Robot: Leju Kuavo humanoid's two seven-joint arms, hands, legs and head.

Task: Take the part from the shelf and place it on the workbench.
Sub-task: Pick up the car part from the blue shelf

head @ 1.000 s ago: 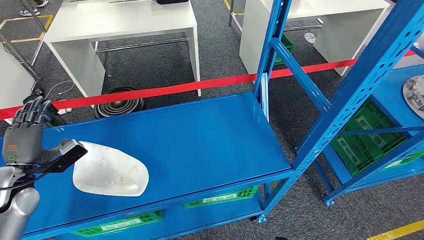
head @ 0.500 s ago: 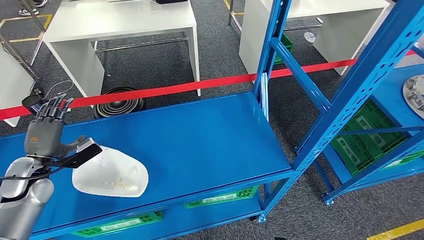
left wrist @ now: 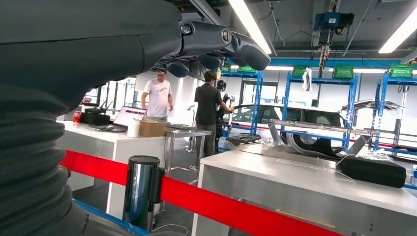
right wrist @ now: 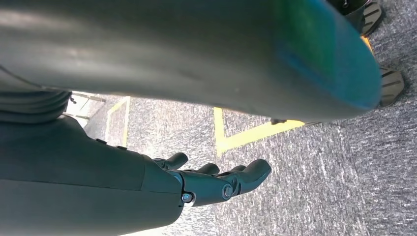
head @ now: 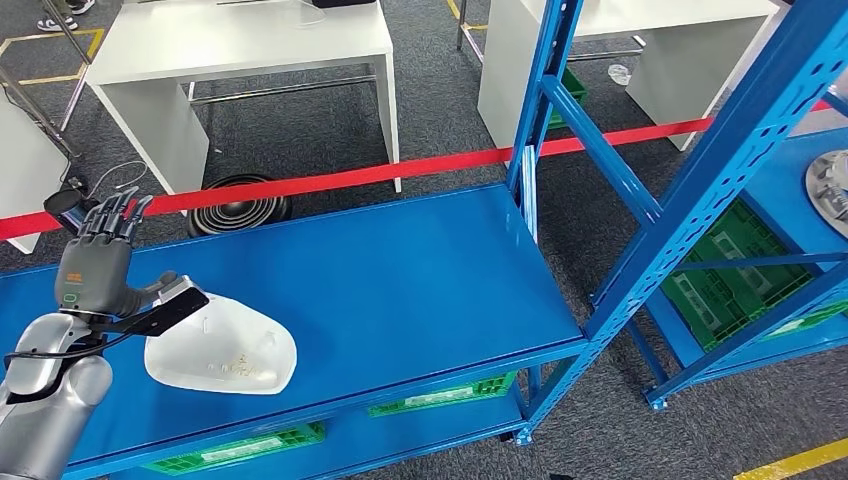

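Grasp of the white part, lying near the front edge of the blue shelf, requires the empty, spread-fingered left hand beside it to descend and enclose its rim squarely before lifting.

Part: faint gold marks seen on the white surface; too small to be read.
Left hand: small orange and green marks on the back; not legible.
Other text: none readable.
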